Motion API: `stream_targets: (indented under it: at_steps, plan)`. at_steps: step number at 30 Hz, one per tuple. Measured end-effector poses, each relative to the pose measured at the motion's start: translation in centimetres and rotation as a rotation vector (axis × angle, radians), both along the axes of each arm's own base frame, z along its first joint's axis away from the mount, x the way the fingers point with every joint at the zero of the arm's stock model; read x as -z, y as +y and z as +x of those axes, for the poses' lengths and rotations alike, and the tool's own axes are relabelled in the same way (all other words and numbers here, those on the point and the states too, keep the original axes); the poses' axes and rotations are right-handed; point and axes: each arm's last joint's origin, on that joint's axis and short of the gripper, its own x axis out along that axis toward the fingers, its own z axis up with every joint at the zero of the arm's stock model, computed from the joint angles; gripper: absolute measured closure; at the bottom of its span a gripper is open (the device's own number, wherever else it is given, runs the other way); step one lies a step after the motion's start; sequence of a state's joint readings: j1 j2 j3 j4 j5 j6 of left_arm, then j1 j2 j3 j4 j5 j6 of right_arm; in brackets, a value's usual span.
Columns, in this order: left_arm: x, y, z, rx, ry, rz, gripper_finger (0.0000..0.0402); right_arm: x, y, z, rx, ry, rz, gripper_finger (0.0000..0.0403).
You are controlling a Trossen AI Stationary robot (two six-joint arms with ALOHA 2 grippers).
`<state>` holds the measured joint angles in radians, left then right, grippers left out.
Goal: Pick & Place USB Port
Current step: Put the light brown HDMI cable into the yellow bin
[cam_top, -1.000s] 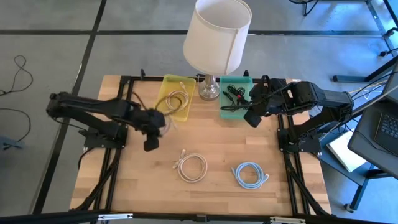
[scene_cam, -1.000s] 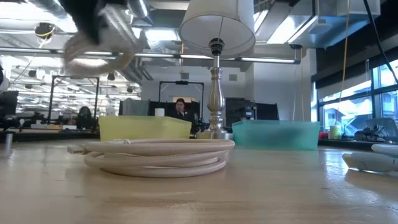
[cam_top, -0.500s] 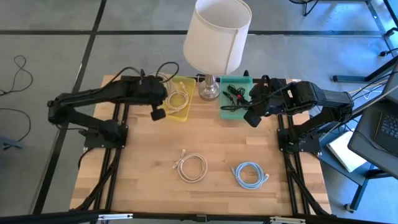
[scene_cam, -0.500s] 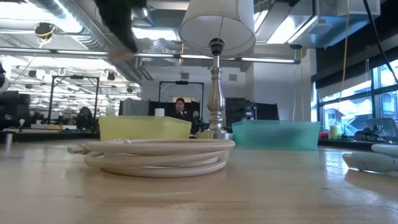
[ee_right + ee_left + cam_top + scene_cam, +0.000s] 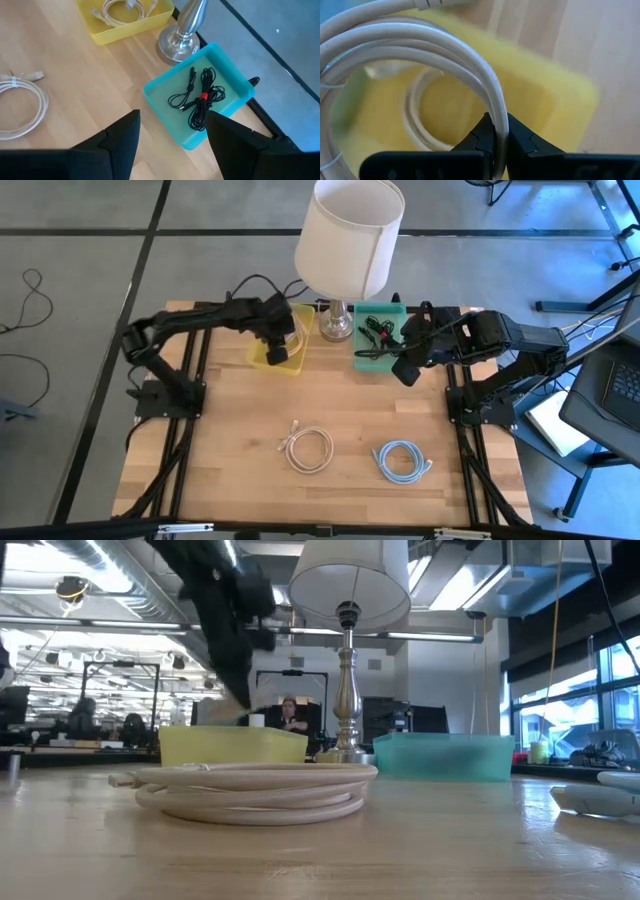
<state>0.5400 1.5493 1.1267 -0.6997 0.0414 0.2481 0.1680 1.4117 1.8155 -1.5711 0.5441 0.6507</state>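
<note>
My left end effector (image 5: 496, 142) has its fingers pressed together on a strand of a coiled white cable (image 5: 420, 55), which I'm holding above the yellow bin (image 5: 281, 338) at the back of the table (image 5: 220, 470). From the wrist camera the coil hangs in loose loops over a second white coil (image 5: 122, 10) lying inside that bin.

The cable looks light and floppy, and I judge it will sag and swing; its smooth sheath could slip through a thin pinch. Pinching across the bundled part of the loops, near a tie, should hold better than a single strand.

My right end effector (image 5: 172, 135) waits with fingers spread above the teal bin (image 5: 380, 340), which holds one black cable (image 5: 197, 95).

Count: two bins, one lamp (image 5: 347, 240) between them. Loose on the table are one white coil (image 5: 308, 448) and one light blue coil (image 5: 402, 461). That makes three white cables, one blue, one black.
</note>
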Motion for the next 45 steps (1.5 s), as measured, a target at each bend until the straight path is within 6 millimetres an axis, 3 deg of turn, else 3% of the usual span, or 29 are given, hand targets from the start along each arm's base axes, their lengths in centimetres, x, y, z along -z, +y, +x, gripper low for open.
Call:
stream_targets:
  at_steps: [8,15,27,45]
  plan:
    - [5.6,1.9,1.0,-0.008,0.149,-0.142,0.0390,0.0,0.0,0.0,-0.002,0.001,0.005,0.0175]
    - [7.5,2.5,2.2,0.026,0.101,-0.181,0.0390,0.0,0.0,0.0,-0.002,0.001,0.005,0.0175]
    - [8.0,3.0,2.8,0.016,0.027,-0.201,0.0386,0.0,0.0,0.0,-0.002,0.001,0.004,0.0175]
    - [7.9,3.0,2.7,-0.016,0.049,-0.174,0.0244,0.0,0.0,0.0,-0.001,0.000,0.005,0.0175]
